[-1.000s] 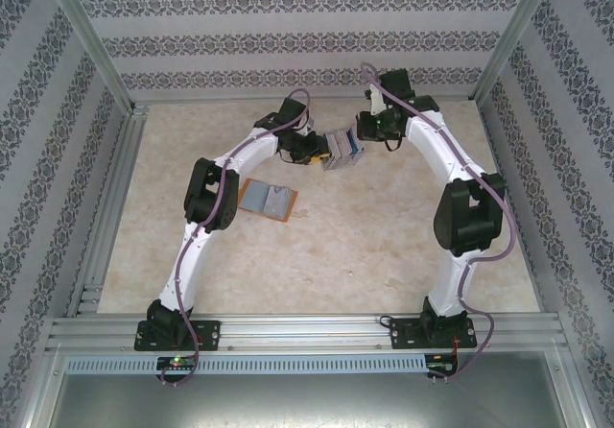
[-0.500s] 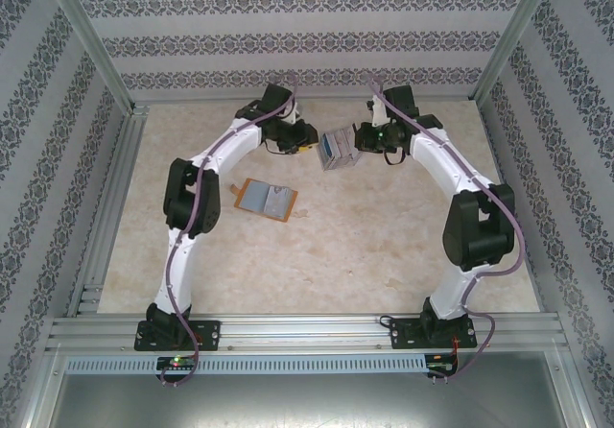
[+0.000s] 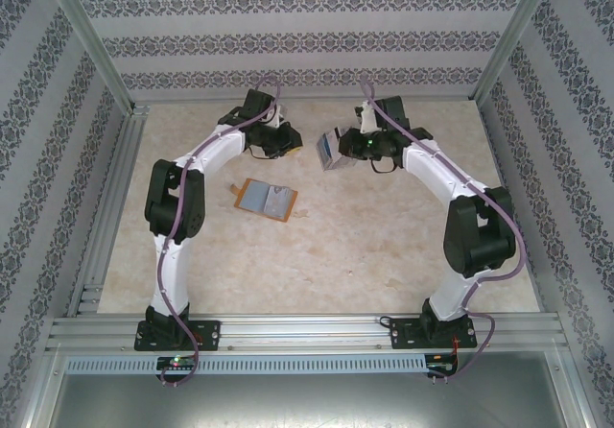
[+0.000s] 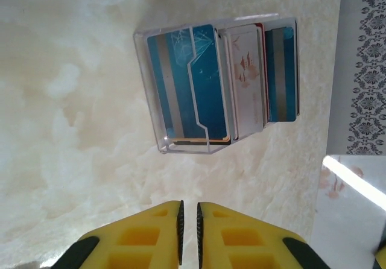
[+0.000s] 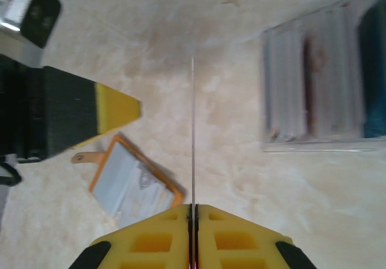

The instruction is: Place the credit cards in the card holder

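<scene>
my right gripper (image 5: 193,208) is clenched on one credit card (image 5: 193,130), which i see edge-on as a thin line running straight out from the fingertips, above the table (image 3: 384,255). the card holder (image 3: 266,199) lies open, inside up, left of the table's middle and somewhat nearer the far edge than the near one. the remaining cards (image 4: 187,82) stand in the clear stand (image 4: 187,148) by the middle of the far edge. the left gripper (image 4: 188,205) is closed to a narrow slit with nothing in it, hovering just short of the stand. as i read it, the step is bringing the held card over to the left gripper, to hand it over. to put it in the holder well after that, i'd bring the card in low and nearly flat, line its leading edge up with a pocket mouth, and slide slowly. the holder looks light and will likely skid, so i'd first press the right fingertips on one flap, clear of the pocket.
</scene>
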You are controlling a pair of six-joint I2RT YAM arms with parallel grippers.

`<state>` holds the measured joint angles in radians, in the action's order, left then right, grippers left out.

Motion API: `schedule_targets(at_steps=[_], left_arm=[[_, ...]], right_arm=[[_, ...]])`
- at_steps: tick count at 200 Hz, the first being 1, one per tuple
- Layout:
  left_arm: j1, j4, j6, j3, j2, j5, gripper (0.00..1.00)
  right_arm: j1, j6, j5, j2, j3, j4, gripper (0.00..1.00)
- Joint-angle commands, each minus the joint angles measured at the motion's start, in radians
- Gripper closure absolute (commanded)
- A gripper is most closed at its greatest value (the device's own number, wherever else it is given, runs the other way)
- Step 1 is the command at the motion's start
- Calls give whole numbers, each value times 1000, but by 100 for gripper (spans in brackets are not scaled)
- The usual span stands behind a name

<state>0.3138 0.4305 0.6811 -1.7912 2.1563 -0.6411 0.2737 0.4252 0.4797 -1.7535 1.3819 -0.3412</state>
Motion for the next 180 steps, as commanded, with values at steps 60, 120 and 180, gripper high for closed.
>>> schedule_targets(at_steps=[60,120,180], left_arm=[[-75,-195,78,145,-172,-195,76],[-116,-304,148,221,-200,-302,71],[-116,-393,222,236,-197,-351,70]], right_arm=[[25,201,197,-65,-23,276,88],[29,389,305,-107,-67,540,88],[61,470,367,-145,-53,668,88]])
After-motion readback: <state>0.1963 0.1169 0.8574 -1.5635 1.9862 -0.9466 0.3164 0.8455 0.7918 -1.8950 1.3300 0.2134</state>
